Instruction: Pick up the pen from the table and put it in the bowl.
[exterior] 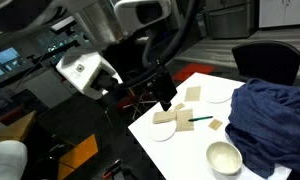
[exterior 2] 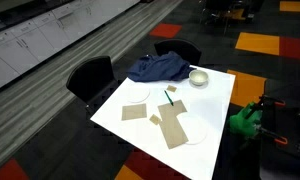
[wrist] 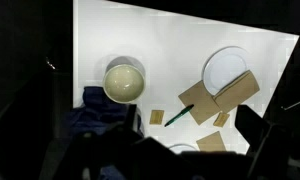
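Nearest my wrist cam were the robot's dark fingers [exterior: 163,92], hanging above the white rectangular tabletop [exterior: 187,150] and touching nothing. In the wrist view they were just black shapes, but I could tell they were spread wide apart.

Below them, the thin green pen [wrist: 179,116] lay flat on the tabletop, between the round, deep cream-white bowl [wrist: 124,82] and a flat white round plate [wrist: 226,68]. It was well clear of the bowl, with one end just beside the brown cardboard pieces [wrist: 218,97] that overlapped that plate. The bowl sat upright near a tabletop edge, right next to a crumpled dark blue cloth [wrist: 93,115].

In an exterior view I also had a second flat white plate [exterior: 165,128] with a cardboard scrap beside it, on the far side of the pen from the arm. Farthest back, a black office chair [exterior: 265,60] stood behind the cloth.
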